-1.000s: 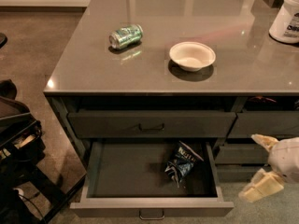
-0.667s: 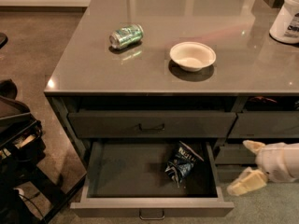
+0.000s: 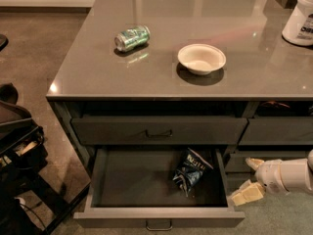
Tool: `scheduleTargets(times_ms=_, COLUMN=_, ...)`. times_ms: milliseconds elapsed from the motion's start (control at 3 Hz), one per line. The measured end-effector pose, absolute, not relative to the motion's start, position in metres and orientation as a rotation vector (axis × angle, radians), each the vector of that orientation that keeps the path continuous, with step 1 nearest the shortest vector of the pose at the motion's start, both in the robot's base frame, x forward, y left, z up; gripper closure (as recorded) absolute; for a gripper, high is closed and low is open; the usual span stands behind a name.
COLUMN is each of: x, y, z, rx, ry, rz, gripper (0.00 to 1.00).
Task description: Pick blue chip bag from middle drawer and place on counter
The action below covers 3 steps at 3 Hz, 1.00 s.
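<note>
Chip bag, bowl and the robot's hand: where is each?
chip bag [image 3: 190, 171], camera view, middle of its foil
bowl [image 3: 201, 58], camera view, its inside
hand [image 3: 250, 179], camera view, midway in its open grip, right of the drawer [image 3: 137, 180]

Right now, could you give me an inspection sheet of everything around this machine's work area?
Surface: counter, glossy grey-brown.
Job's things: blue chip bag lies inside the open middle drawer, toward its right.
Clutter: green can on its side, white bowl, white container at counter's right edge.
Grippers: gripper open, low, outside the drawer's right side, holding nothing.
Cables: thin one on floor, lower left, by the dark gear.
Surroundings: dark gear on floor, left.
</note>
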State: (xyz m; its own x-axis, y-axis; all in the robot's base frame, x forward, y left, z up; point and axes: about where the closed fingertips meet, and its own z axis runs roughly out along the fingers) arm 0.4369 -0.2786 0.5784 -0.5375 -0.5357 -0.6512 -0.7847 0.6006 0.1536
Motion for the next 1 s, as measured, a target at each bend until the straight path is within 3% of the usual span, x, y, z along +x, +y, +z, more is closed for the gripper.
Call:
scheduleTargets(times_ms=333, x=0.45, y=-0.266, z=0.558, rx=-1.014, ry=2.25, rz=0.599, gripper=0.0)
scheduleTargets(times_ms=667, x=0.488, y=-0.214, z=0.503, rx=-1.059, ry=2.193, rz=0.584, gripper=0.0)
scheduleTargets(times_ms=1000, x=0.491, y=-0.214, z=0.502, rx=-1.054, ry=2.193, rz=0.572, gripper=0.0)
